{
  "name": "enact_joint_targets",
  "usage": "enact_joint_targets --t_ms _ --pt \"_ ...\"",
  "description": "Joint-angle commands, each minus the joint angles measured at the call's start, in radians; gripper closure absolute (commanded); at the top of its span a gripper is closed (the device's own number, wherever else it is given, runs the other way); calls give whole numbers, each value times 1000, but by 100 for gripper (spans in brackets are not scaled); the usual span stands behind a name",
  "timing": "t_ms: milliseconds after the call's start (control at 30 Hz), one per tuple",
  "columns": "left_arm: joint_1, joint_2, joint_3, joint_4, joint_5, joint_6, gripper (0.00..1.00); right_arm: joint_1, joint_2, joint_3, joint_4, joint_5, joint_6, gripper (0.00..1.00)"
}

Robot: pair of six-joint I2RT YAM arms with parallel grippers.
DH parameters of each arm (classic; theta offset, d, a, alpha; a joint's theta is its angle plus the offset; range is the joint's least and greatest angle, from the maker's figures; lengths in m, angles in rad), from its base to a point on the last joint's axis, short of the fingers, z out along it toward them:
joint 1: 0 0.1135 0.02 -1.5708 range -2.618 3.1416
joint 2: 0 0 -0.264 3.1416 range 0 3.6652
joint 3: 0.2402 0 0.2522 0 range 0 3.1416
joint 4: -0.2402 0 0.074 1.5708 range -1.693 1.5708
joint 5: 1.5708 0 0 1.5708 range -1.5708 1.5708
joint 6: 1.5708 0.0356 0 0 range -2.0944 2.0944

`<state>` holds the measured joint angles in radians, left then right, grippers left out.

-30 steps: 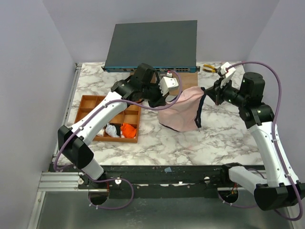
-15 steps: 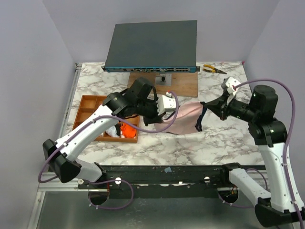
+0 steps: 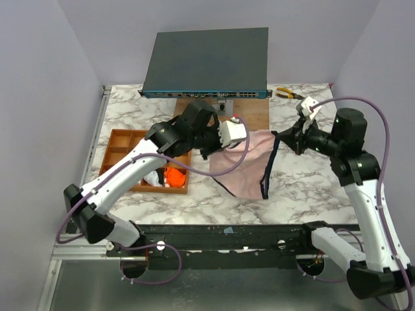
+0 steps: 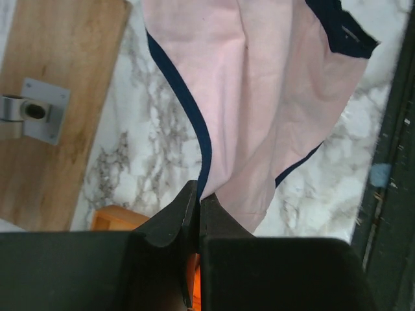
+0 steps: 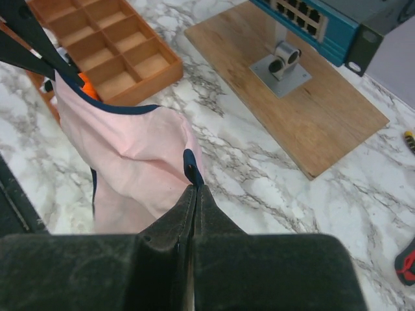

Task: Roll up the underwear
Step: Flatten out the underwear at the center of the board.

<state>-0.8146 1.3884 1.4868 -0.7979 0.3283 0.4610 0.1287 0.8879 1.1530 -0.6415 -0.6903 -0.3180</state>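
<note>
Sitting left of centre, orange-brown tray (image 3: 118, 137) holds orange garment (image 3: 174, 176) and white garment (image 3: 153, 176) in near compartments. Mid-frame, pink underwear (image 3: 245, 165) hangs stretched between grippers. Fingers: left gripper (image 4: 198, 202) pinched tight on dark-edged hem; right gripper (image 5: 193, 189) clamped on opposite edge.

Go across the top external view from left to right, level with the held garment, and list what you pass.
compartment tray → left fingers → pink underwear, hanging between the two arms → right fingers
</note>
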Motion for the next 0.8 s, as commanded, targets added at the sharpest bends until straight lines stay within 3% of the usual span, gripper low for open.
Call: enact_joint_targets --t_ms 0,100,167,433,467,500,533,600,767 --pt "60 138 166 92 -139 -26 100 -8 107 57 152 112 25 99" --pt "101 204 264 127 -149 -37 100 -8 163 90 201 100 11 99" --pt "111 199 246 178 -147 -26 100 -7 173 89 208 63 -12 99" --pt "90 73 -282 566 -103 7 99 -7 85 -193 80 -127 -323 99" --pt "83 65 -367 619 -88 8 95 -7 76 -243 47 -145 -384 97" --pt "70 60 -441 650 -70 10 83 -7 62 -278 2 -159 -436 94" --pt "59 59 -498 672 -56 12 78 -7 45 -327 -35 -166 -503 89" --pt "37 60 -589 675 1 15 77 -7 10 -400 -122 -158 -598 86" --pt "-12 22 -630 571 83 28 51 -6 -55 -491 -255 -161 -723 77"
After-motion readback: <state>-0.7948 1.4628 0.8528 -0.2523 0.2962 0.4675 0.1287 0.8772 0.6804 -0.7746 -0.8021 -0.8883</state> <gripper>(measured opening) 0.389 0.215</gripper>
